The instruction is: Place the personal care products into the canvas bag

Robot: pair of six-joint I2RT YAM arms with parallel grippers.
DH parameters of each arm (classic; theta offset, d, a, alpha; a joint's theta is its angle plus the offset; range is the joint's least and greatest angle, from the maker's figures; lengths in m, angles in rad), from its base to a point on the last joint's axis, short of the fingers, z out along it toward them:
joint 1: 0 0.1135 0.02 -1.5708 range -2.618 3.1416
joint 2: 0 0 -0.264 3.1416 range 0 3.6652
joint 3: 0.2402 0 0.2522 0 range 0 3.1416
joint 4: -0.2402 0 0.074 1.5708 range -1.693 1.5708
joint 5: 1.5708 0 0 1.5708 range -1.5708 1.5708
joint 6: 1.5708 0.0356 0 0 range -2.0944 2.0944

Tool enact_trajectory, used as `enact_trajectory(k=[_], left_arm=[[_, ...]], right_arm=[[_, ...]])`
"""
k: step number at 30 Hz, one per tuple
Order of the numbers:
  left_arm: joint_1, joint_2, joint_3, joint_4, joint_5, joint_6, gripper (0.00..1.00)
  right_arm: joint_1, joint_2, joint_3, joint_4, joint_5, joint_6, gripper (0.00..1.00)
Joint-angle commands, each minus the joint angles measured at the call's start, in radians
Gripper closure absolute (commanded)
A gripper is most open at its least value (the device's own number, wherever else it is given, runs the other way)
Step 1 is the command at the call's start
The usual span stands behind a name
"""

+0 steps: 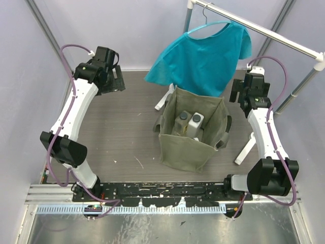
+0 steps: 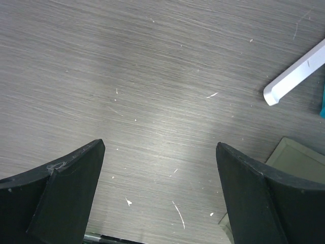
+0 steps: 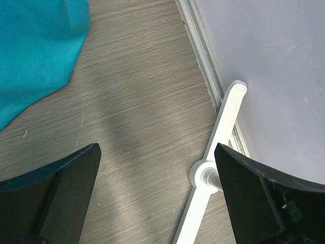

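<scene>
The olive-green canvas bag (image 1: 185, 150) stands open on the table, right of centre. Inside it I see two personal care products standing upright: a pale bottle with a dark cap (image 1: 182, 122) and a white bottle with a dark cap (image 1: 196, 122). The bag's walls hide whatever else is in it. My left gripper (image 1: 116, 79) hovers at the far left of the table, well away from the bag, open and empty (image 2: 160, 144). The bag's corner (image 2: 299, 157) shows beside its right finger. My right gripper (image 1: 237, 91) hangs at the back right beside the bag, also open and empty (image 3: 157, 147).
A teal shirt (image 1: 203, 56) hangs on a white rack (image 1: 264, 30) just behind the bag. The rack's white feet (image 3: 213, 168) lie on the table by the right wall, and another foot (image 2: 297, 73) lies near the bag. Walls close in on three sides.
</scene>
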Motion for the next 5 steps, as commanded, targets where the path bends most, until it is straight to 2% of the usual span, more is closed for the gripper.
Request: enact_trajectory(k=[1,5], left_arm=[[0.002,-0.057,-0.037,0.026,-0.066,-0.014,0.02],[0.002,-0.057,-0.042,0.033,-0.086,-0.013,0.02]], right_arm=[[-0.012,-0.051,-0.004,0.075,0.009,-0.001,0.00],[-0.014,-0.041,-0.013,0.077,0.009,-0.003,0.00]])
